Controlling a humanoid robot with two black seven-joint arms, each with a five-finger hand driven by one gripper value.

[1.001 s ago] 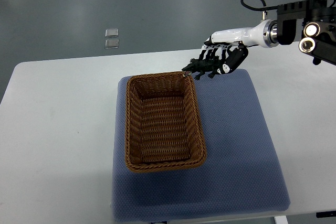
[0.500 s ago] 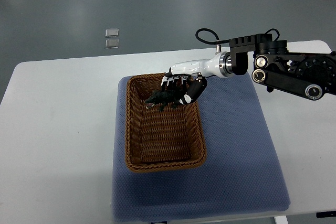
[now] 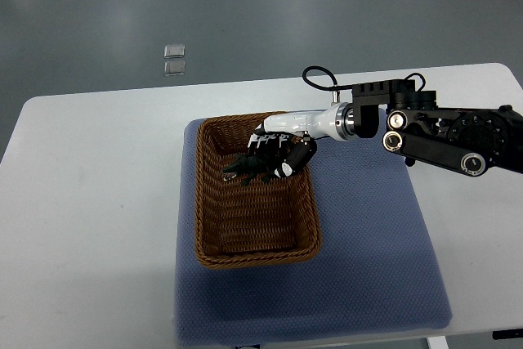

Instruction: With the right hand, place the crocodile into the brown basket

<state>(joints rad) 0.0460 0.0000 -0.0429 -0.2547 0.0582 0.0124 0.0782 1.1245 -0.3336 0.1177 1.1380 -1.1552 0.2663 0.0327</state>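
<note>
Fingers (image 3: pixel 276 144) around crocodile (image 3: pixel 248 168), over basket (image 3: pixel 198 202)

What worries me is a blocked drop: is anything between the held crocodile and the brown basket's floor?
Nothing visible does. The right hand holds the crocodile over the far end of the brown basket, inside its rim, and the woven floor below shows no other object.

Lab, white table (image 3: pixel 98 202), grey floor (image 3: pixel 245 14)
</note>
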